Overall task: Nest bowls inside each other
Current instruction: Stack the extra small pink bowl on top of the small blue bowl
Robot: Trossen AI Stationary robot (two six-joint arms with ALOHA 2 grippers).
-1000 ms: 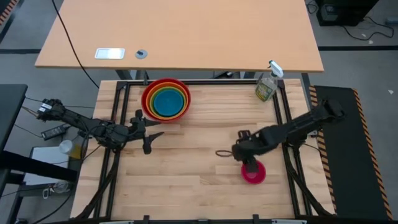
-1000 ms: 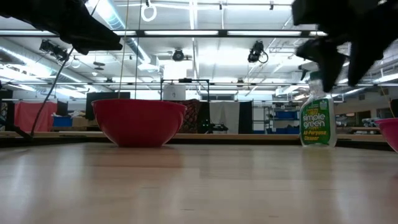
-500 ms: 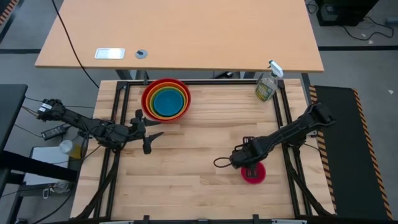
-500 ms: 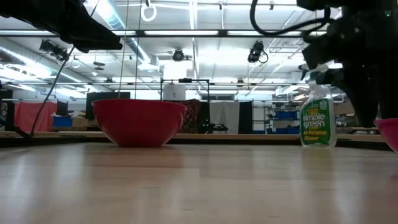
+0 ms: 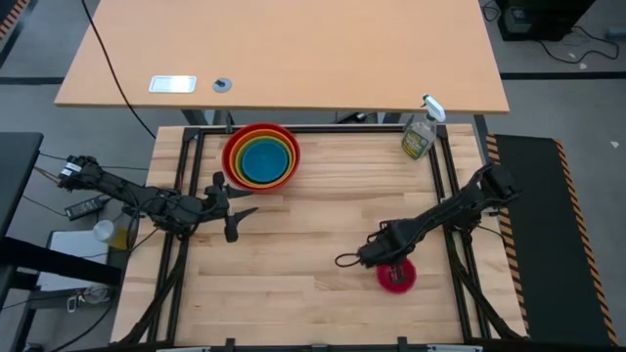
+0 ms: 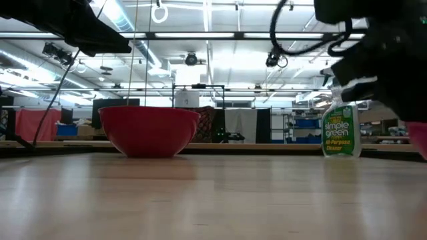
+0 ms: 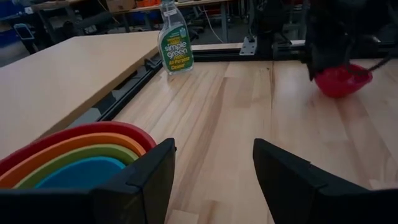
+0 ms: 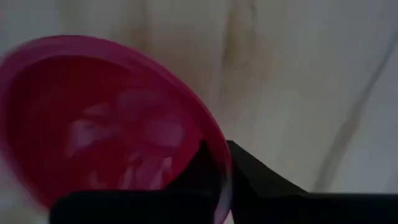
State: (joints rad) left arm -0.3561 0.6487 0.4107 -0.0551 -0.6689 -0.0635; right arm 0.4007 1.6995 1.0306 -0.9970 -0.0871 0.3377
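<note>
Four bowls sit nested at the table's far left: red (image 5: 230, 156), orange, green and blue (image 5: 260, 162) innermost. In the left wrist view the stack (image 7: 68, 155) lies just beside my fingers. The magenta-pink bowl (image 5: 399, 280) stands alone on the table at the near right, also seen across the table (image 7: 341, 79). My right gripper (image 5: 389, 262) points down over that bowl's far-left rim and is shut on it. My left gripper (image 5: 238, 211) hovers open near the stack, nothing between its fingers (image 7: 149, 180). My right gripper pinches the pink bowl's rim (image 8: 219, 163) between its two fingers. One finger (image 8: 198, 171) is inside the bowl and the other (image 8: 252, 173) outside. The fingers come from above, pointing down. The bowl looks upright on the table.
A clear spray bottle of green liquid (image 5: 420, 135) stands at the table's far right corner (image 6: 341, 130). A light wooden desk (image 5: 293, 49) lies beyond the far edge. Bare tabletop (image 5: 303, 244) lies between the stack and the pink bowl.
My right gripper has come down onto the pink bowl, tipping to point straight down, and its fingers have shut on the rim. The bowl stays on the table.
</note>
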